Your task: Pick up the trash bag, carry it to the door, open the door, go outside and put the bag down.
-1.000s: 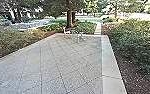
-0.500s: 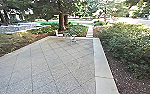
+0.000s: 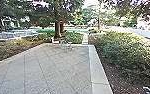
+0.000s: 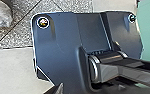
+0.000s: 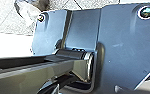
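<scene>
Since the earlier frame, head view swung right and up with robot. Outside on paving (image 3: 48, 72); putting down trash bag (image 5: 28, 12) unconfirmed. Left gripper (image 4: 91, 88), right gripper (image 5: 87, 89): can't tell opening or hold.

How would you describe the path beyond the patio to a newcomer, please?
Look across the patio to its far end, left of the big bush. The path is the narrow pale strip there; unlike the pale border along the patio's side, it lies beyond it.
</scene>
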